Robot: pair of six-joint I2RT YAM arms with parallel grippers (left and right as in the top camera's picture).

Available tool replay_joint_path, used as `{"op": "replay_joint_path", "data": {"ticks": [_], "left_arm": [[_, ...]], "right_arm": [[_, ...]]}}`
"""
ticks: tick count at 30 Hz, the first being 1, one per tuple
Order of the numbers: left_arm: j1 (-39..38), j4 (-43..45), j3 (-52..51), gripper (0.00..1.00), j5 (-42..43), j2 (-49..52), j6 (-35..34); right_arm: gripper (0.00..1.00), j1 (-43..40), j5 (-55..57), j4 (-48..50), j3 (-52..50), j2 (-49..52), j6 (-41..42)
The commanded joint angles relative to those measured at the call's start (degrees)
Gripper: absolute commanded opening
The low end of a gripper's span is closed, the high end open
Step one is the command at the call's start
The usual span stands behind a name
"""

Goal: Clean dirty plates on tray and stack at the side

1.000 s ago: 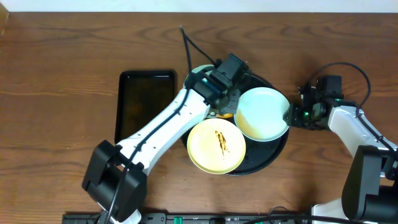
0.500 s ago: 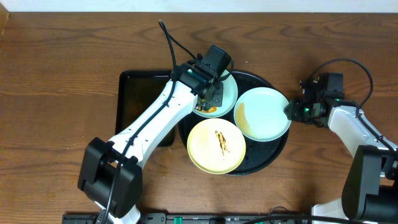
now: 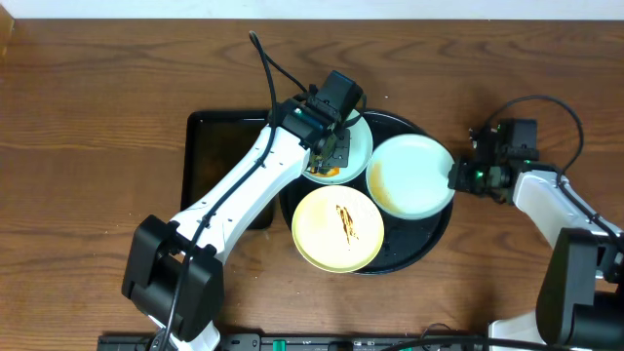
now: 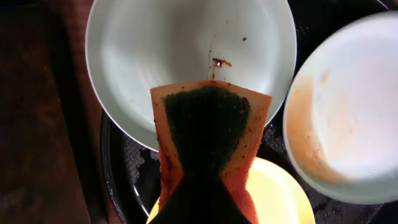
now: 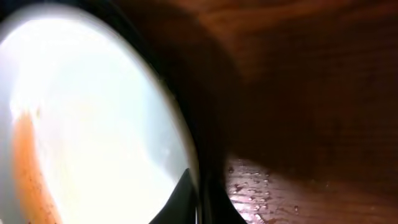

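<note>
**Tabletop** [image 3: 97, 117]: brown wood. Wide stretches of wood show left of the rectangular tray and along the far side.

**Tray** [image 3: 441, 229]: round, black and glossy, right of centre. All three plates sit on it, crowded, with only slivers of its floor showing between them.

**Rectangular tray** [image 3: 210, 156]: black, just beside the round tray's left rim and partly covered by the left arm.

**Rear blue plate** [image 3: 359, 146]: at the tray's far-left, its edge overhanging the rim. The left wrist view shows a small brown spatter at its centre, which the overhead view hides under the arm.

**Yellow plate** [image 3: 338, 229]: nearest the front, with a brown smear at its centre, overhanging the tray's near-left rim.

**Right blue plate** [image 3: 409, 175]: at the tray's right side, its edge meeting the yellow plate. An orange-brown film runs along its left inner wall, clearer in the wrist views.

**Sponge** [image 4: 208, 124]: orange with a dark green face, held in the air over the rear blue plate's near edge.

**Left pincer** [image 4: 202, 190]: clenched on the sponge.

**Right pincer** [image 5: 196, 199]: clamped on the right blue plate's outer rim, at the tray's right edge. Only the right wrist view shows this grip closely.
</note>
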Motion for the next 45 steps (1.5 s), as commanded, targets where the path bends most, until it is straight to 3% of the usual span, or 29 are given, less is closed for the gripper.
{"op": "replay_joint_path", "data": {"ticks": [1,12,23,28,39,45], "left_arm": [[0.13,-0.2,0.39,0.08,-1.14,-0.92,0.72],[0.13,-0.22,0.37,0.1,-1.14,-0.92,0.72],[0.13,-0.22,0.37,0.13,-1.14,-0.92,0.72],[0.13,-0.39,0.35,0.13,-1.14,-0.92,0.72],[0.15,-0.59,0.33,0.13,-1.14,-0.92,0.72],[0.15,-0.59,0.33,0.13,-1.14,-0.92,0.72]], "right_arm": [[0.01,0.13,0.42,-0.09,-0.68,0.74,0.39],[0.01,0.09,1.62,-0.72,0.85,-2.93,-3.1],[0.01,2.49,17.18,-4.39,0.9,-17.94,-6.54],[0.01,8.9,31.39,-4.83,0.9,-21.7,-6.51],[0.01,32.48,65.2,-4.66,0.9,-21.66,-6.25],[0.01,39.39,76.52,-4.13,0.9,-21.66,-6.25]]}}
